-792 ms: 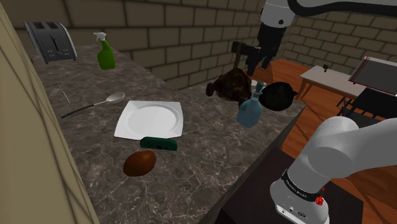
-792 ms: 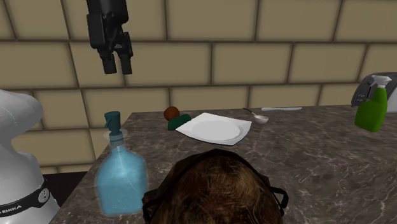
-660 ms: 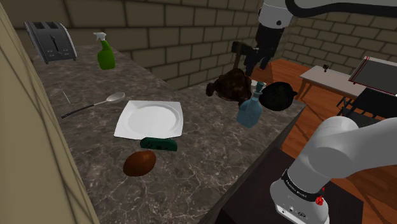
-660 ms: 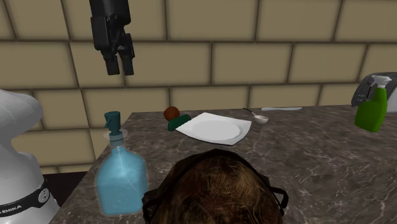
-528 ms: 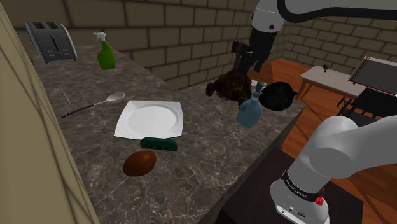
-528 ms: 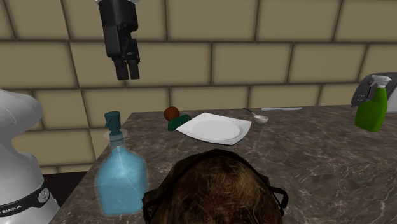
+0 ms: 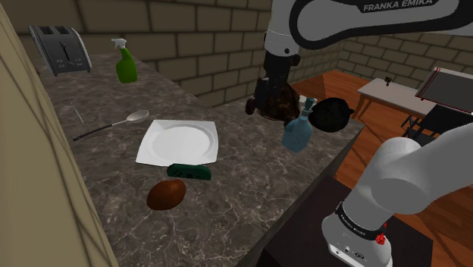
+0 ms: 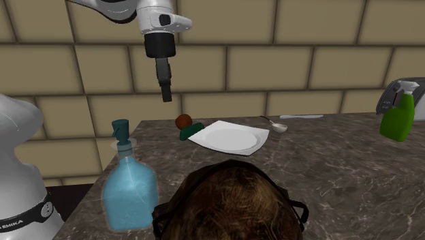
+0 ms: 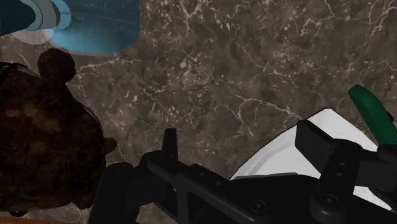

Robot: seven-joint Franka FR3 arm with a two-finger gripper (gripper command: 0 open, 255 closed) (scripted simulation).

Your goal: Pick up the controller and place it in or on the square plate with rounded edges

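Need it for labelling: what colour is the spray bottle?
Spray bottle is green, best in shoulder view.

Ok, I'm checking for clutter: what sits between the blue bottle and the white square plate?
Nothing: bare marbled counter between the blue bottle and the white square plate, in the shoulder and wrist views.

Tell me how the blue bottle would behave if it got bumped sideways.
The blue bottle stands upright, wide in the body and narrow at the neck, so it would probably slide before tipping. It stands near the counter edge, so a hard push might send it off. Its smooth sides could be slippery.
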